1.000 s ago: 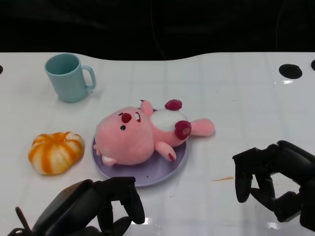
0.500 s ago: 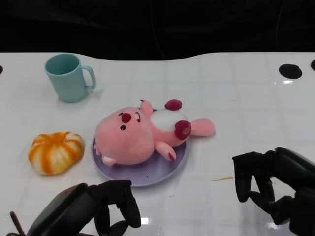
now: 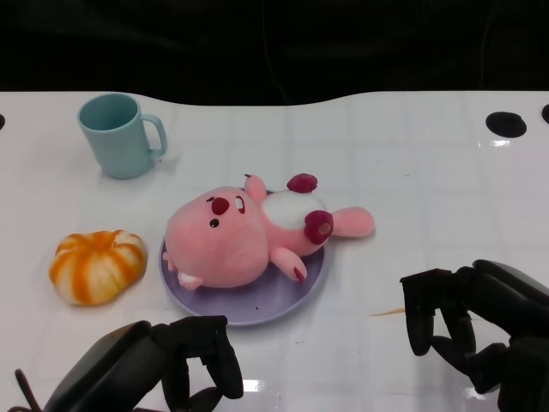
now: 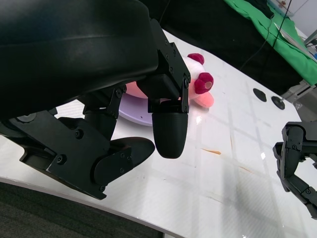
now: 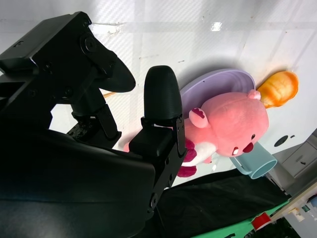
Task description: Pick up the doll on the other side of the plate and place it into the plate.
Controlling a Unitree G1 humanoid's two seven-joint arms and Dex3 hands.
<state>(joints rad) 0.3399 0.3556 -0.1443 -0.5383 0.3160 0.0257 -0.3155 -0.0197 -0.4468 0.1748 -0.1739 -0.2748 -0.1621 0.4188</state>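
A pink plush doll [image 3: 244, 233] lies on its back across the lilac plate [image 3: 283, 300] in the middle of the table, one leg hanging over the plate's right rim. The doll [image 4: 200, 89] and plate [image 4: 131, 110] show past the fingers in the left wrist view; the right wrist view has the doll [image 5: 233, 121] on the plate [image 5: 213, 87] too. My left hand [image 3: 150, 365] sits at the near edge, in front of the plate, holding nothing, fingers nearly closed. My right hand [image 3: 480, 330] hovers low to the plate's right, fingers curved and empty.
A teal mug [image 3: 120, 135] stands at the back left. An orange-and-white pumpkin toy [image 3: 96, 265] lies left of the plate. A small brown mark [image 3: 388, 312] is on the white table near my right hand. Black holes [image 3: 506, 124] mark the far right.
Both hands have barely moved, the right sinking slightly lower. The doll and plate have stayed put.
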